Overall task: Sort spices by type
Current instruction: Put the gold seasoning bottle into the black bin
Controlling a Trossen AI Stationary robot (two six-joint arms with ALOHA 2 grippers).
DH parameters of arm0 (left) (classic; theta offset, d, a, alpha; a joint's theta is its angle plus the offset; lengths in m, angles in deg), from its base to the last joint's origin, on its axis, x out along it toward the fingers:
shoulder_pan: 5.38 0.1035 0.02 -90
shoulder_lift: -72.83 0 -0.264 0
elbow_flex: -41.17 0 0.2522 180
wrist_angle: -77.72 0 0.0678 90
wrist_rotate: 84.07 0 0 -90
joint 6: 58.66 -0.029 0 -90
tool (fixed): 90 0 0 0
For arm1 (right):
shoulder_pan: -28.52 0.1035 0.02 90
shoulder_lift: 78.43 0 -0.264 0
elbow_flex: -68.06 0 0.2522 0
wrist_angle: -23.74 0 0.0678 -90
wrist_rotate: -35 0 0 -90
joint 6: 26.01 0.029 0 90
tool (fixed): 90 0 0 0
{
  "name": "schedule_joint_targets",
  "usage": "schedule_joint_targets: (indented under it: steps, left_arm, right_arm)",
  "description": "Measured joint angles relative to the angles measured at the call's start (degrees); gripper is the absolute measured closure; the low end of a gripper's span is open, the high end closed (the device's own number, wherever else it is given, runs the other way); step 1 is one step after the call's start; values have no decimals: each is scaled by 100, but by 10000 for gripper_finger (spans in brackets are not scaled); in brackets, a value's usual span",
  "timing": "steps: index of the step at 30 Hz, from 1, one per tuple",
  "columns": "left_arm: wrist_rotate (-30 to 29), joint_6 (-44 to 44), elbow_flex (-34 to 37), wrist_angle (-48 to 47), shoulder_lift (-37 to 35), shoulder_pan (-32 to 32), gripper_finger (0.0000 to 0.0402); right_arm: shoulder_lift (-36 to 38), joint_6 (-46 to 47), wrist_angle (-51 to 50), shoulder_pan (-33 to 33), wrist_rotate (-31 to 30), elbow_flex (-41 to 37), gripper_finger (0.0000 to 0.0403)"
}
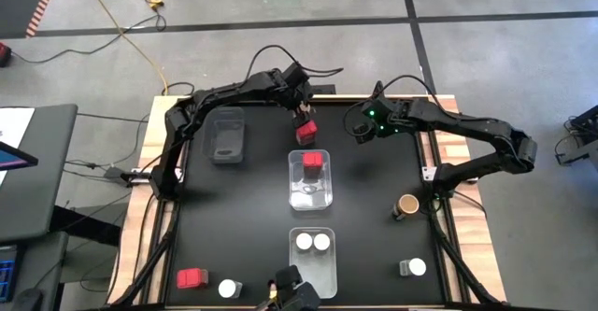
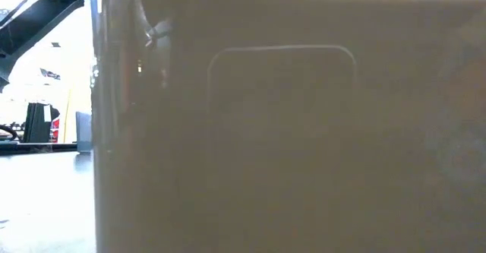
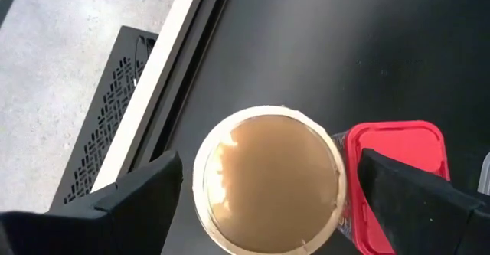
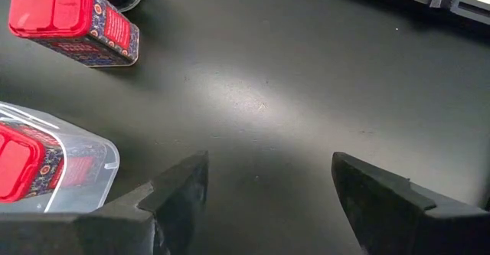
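Note:
My left gripper (image 3: pixel 269 201) is open at the table's far middle. Its fingers stand on either side of a round tan-topped jar (image 3: pixel 268 180) that stands upright on the mat; I see no touch. A red boxy spice (image 3: pixel 394 152) sits right beside that jar, and it also shows in the high view (image 1: pixel 306 130) and the right wrist view (image 4: pixel 73 21). The jar is hidden under the left gripper (image 1: pixel 301 113) in the high view. My right gripper (image 4: pixel 268 186) is open over bare mat, to the right of the red box (image 1: pixel 360 124).
The middle clear tub (image 1: pixel 310 194) holds one red box (image 1: pixel 313 164). The near tub (image 1: pixel 312 266) holds two white-lidded jars (image 1: pixel 313 242). A third tub (image 1: pixel 227 135) sits far left. Loose on the mat: brown-topped jar (image 1: pixel 406 205), white-lidded jars (image 1: pixel 412 267) (image 1: pixel 227 288), red box (image 1: pixel 192 277). A pale wall (image 2: pixel 288 131) fills the low view.

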Motion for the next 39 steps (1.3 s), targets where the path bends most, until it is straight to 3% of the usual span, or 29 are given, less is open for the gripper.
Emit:
schedule_joint_targets:
  steps: [5, 24, 39]
  left_arm:
    - [-1, -4, 0, -10, 0, 0, 30]
    - [5, 0, 0, -264, 0, 13, 122]
    - [-30, 70, -30, -144, 0, 13, 123]
  right_arm:
    - [0, 2, -1, -2, -1, 0, 101]
    - [-2, 20, 1, 0, 1, 0, 101]
    - [-1, 17, -2, -2, 0, 0, 101]
